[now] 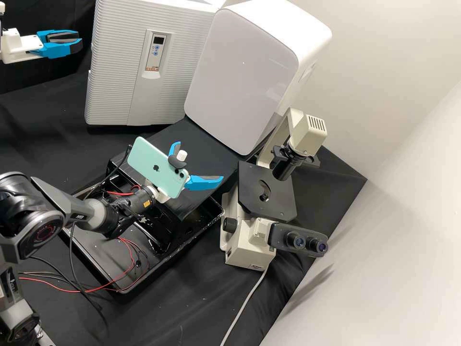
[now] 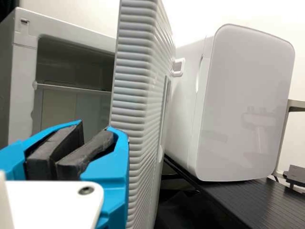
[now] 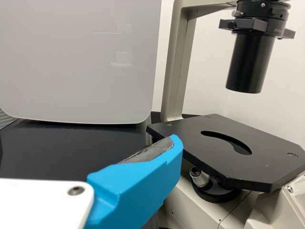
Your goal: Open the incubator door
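left pincer [image 2: 96, 130]: fingers drawn together, gripping nothing. ribbed incubator door [image 2: 138, 90]: just beside it, ajar. chamber [image 2: 76, 67]: beyond it. advised: press the door's inner face with closed fingers, lightly, following the hinge arc. print: control panel [image 1: 156, 52], on the door's face away from this pincer. right pincer [image 1: 199, 161]: spread wide.

Site: a laboratory. Microscope [image 1: 278, 206] with twin eyepieces [image 1: 297, 241] stands on black bench [image 1: 331, 185]. Ribbed incubator [image 1: 117, 62] with control panel [image 1: 154, 56] and smooth white cabinet [image 1: 240, 72] nearby.
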You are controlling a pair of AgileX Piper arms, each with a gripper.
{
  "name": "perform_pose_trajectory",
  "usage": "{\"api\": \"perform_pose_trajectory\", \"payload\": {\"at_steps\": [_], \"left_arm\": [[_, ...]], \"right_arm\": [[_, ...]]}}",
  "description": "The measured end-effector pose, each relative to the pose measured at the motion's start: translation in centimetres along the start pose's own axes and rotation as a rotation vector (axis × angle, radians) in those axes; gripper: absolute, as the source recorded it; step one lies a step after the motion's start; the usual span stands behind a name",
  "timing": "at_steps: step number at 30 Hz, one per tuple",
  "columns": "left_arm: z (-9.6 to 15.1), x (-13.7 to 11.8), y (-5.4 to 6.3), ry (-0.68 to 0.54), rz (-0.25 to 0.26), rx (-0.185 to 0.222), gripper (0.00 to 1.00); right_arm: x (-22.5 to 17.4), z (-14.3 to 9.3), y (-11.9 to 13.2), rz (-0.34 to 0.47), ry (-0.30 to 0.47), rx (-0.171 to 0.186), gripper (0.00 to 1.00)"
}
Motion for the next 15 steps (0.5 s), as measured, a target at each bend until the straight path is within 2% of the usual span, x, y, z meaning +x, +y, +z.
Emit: {"api": "perform_pose_trajectory", "payload": {"at_steps": [3, 8, 15], "left_arm": [[-0.1, -0.1, 0.0, 0.012, 0.004, 0.000, 0.00], [-0.9, 0.4, 0.1, 0.073, 0.023, 0.027, 0.00], [-2.0, 2.2, -0.1, 0.113, -0.018, 0.075, 0.00]], "right_arm": [[0.0, 0.0, 0.0, 0.000, 0.000, 0.000, 1.00], [0.0, 0.0, 0.0, 0.000, 0.000, 0.000, 1.00], [0.0, 0.0, 0.0, 0.000, 0.000, 0.000, 1.00]]}}
